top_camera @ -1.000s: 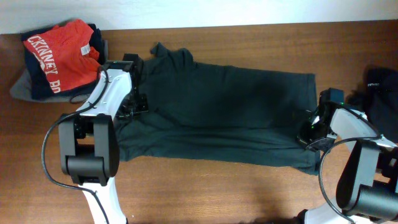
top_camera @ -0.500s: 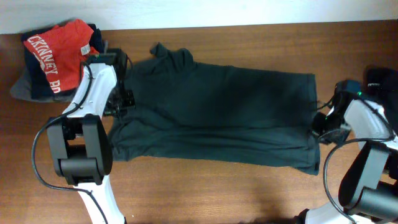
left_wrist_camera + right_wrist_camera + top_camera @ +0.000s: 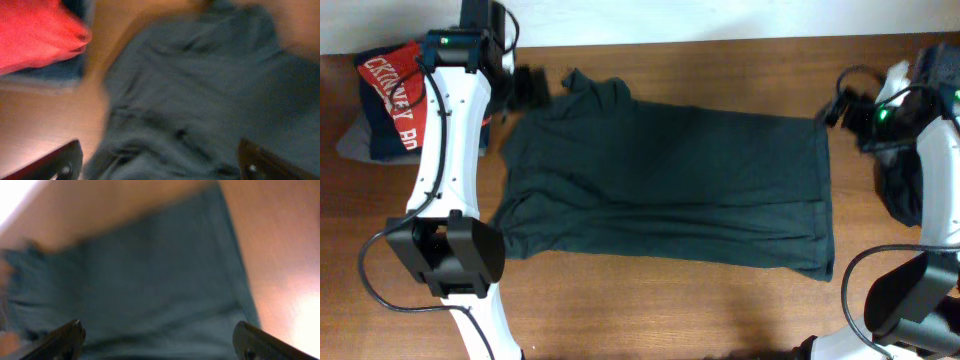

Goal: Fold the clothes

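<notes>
Moved off the soft dark grey-green T-shirt (image 3: 670, 185) since a second ago: left gripper (image 3: 530, 88) now at its far left end, right gripper (image 3: 835, 108) at its far right corner. Fingers of both spread wide, gripping nothing. Lying flat across the middle of the brown wooden table (image 3: 720, 310), close to the crumpled red shirt with white lettering (image 3: 405, 100) in the far left corner.

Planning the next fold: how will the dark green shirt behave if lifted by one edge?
The shirt will probably go limp and drape, since it lies flat with soft creases. It looks like thin cloth, so it is likely light. Pushed on the wooden table, it would likely bunch rather than slide whole.
</notes>
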